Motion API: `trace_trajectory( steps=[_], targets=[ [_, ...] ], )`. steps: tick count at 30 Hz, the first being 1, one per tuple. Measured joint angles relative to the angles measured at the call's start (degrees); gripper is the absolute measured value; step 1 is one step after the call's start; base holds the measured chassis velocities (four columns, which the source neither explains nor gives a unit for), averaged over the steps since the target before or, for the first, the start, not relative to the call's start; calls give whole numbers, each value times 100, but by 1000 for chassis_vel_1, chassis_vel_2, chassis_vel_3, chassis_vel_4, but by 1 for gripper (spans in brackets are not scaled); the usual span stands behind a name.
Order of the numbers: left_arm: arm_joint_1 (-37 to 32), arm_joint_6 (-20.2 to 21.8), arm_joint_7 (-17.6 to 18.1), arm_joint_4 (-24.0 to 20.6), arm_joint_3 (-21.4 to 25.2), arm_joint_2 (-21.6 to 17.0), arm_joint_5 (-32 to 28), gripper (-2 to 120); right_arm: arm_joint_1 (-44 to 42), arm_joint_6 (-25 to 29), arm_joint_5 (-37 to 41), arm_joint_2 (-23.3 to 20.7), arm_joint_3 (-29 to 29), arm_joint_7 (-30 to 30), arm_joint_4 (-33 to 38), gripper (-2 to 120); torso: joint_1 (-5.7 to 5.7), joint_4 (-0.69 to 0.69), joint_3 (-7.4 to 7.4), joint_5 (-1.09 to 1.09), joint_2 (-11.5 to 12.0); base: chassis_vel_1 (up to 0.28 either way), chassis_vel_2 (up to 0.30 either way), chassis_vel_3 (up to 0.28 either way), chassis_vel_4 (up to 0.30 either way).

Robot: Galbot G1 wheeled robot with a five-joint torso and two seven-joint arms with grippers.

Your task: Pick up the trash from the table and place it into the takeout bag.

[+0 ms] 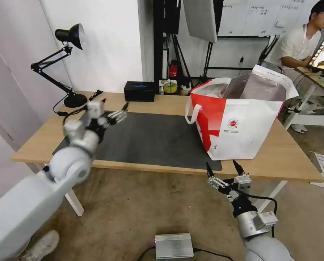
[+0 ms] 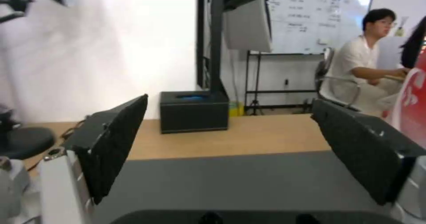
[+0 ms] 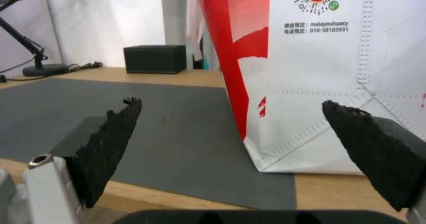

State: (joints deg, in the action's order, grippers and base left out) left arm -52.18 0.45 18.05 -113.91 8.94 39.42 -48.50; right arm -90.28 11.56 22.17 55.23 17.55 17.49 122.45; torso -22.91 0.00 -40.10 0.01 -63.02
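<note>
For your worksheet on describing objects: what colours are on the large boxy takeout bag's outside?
Red and white, on the takeout bag; clearest in the head view.

The left gripper (image 2: 228, 130), jaws spread, hovers over the table's mat (image 2: 235, 180).

Light wooden table (image 1: 162, 103), matt grey mat (image 1: 151, 139), foil-lined takeout bag (image 1: 241, 127).

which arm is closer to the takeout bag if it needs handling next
Probably the right. The right gripper, open, sits just off the table's near edge, directly before the takeout bag. The left gripper, also open, hovers over the mat's left end, well away from the bag.
</note>
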Motion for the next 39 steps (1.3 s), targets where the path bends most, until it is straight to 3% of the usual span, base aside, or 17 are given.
trace_trajectory(
  steps=[3,11,18,27,33,39],
  targets=[
    [-483,-149,-72,-61,314,87,191,100,0,0,0,0,0,0,0,100,-1,2,0,-3,0,0,0,0,0],
    [-986,-477,-98,-102,554,506,645,100,0,0,0,0,0,1,0,100,-1,-2,-1,0,0,0,0,0,0],
    [-2030,-901,-164,-181,1126,1333,1545,100,0,0,0,0,0,1,0,100,-1,0,-1,-1,0,0,0,0,0],
    [-2768,-1146,-408,-235,1519,1816,1713,100,0,0,0,0,0,1,-1,100,-1,0,-1,-1,0,0,0,0,0],
    [-3140,-1580,-618,-74,1773,2144,1905,100,0,0,0,0,0,1,-1,100,0,0,-1,-1,0,0,0,0,0],
    [-3251,-1732,-710,21,1894,2232,1899,100,0,0,0,0,0,1,-1,100,0,0,-1,-1,0,0,0,0,0]
  ],
)
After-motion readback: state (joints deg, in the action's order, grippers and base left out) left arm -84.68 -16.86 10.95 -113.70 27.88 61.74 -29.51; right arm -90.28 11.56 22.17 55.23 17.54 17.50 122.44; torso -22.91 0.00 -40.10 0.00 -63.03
